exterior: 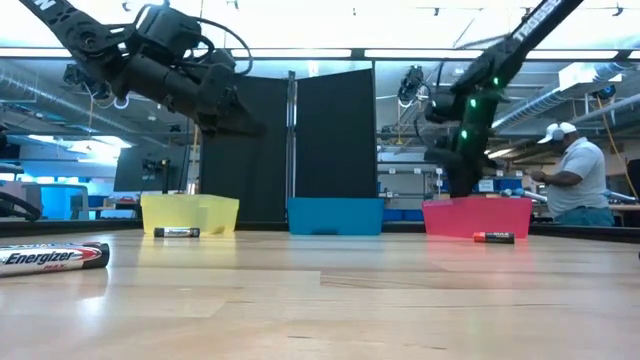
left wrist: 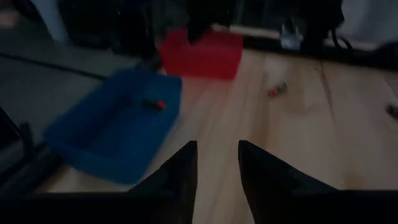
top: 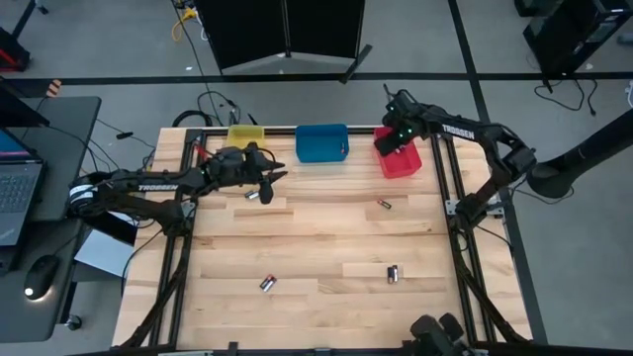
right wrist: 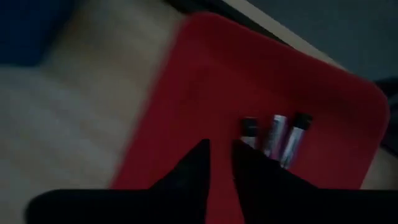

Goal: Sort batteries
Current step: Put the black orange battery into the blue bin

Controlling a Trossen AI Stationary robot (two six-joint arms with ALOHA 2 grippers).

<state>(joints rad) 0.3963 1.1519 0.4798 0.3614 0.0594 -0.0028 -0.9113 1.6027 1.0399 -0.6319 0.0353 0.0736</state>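
Three bins stand along the table's far edge: yellow bin [top: 247, 133], blue bin [top: 322, 143], red bin [top: 398, 158]. My right gripper [right wrist: 221, 155] hovers over the red bin [right wrist: 261, 81], slightly open and holding nothing; three batteries [right wrist: 273, 135] lie on the bin's floor. My left gripper [left wrist: 217, 163] is open and empty above the table, near the yellow bin. A battery [top: 252, 196] lies on the wood just under it. More batteries lie loose on the table [top: 385, 204], [top: 267, 283], [top: 393, 273]. One small battery [left wrist: 155, 104] rests in the blue bin [left wrist: 112, 134].
The low view shows a large battery [exterior: 55, 257] close to the near edge, one battery [exterior: 177, 232] before the yellow bin [exterior: 190, 213] and one [exterior: 497, 237] before the red bin [exterior: 477, 216]. A person [exterior: 578, 180] stands beyond the table's far right.
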